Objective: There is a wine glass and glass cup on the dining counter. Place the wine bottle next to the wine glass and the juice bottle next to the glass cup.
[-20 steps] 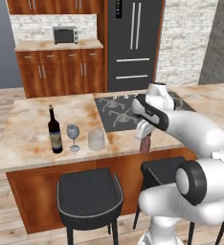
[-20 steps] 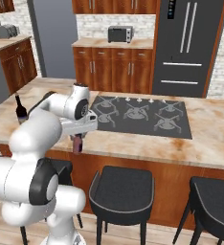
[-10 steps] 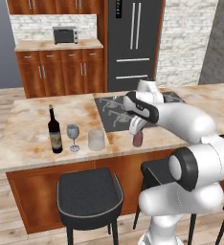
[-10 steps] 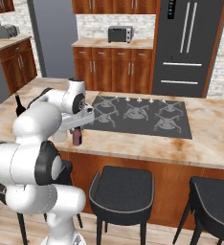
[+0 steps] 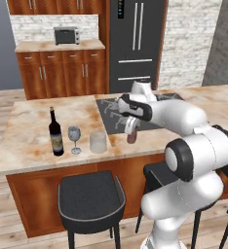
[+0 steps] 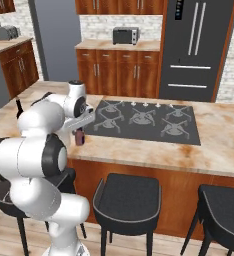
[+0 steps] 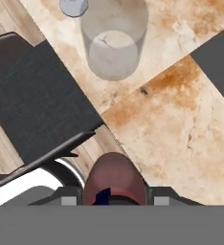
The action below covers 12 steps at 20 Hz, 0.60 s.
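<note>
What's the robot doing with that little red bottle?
The gripper is shut on the juice bottle and holds it just above the dining counter, a little to the right of the glass cup. The wine bottle stands beside the wine glass, so that part looks done. The juice bottle has not been set down by the cup yet.

Even, bright, rendered light falls across the table (image 5: 28, 141), with no glare and only faint, soft shadows beneath the stool (image 5: 91, 197) in front of it. All three views look slightly soft and low in detail; the hand view is the blurriest, especially at the stool's edge.
</note>
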### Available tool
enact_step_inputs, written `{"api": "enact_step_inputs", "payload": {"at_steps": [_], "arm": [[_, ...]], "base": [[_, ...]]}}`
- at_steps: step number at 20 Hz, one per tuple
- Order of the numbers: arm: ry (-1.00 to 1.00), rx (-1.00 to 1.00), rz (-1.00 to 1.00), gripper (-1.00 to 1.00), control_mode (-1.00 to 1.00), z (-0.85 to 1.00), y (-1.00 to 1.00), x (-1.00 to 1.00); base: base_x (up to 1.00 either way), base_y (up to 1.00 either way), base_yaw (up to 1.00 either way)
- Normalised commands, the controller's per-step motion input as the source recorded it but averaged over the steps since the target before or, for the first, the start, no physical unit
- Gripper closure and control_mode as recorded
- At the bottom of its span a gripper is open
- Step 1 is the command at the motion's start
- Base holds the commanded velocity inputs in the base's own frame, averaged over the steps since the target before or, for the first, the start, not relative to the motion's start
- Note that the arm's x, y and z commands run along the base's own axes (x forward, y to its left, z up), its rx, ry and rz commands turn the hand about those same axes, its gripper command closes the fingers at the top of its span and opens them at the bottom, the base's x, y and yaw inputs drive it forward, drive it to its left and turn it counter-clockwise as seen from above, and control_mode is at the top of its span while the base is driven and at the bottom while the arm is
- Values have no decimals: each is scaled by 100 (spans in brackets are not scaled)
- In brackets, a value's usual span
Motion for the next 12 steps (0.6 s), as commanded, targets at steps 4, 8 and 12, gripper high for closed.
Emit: {"api": "enact_step_inputs", "payload": {"at_steps": [4, 8, 12], "arm": [[-21, 0, 4, 100, -100, -27, 18, 36], [-13, 0, 1, 100, -100, -28, 17, 39], [-2, 0, 1, 100, -100, -30, 16, 40]], "base": [[0, 0, 0], [0, 0, 0], [0, 0, 0]]}}
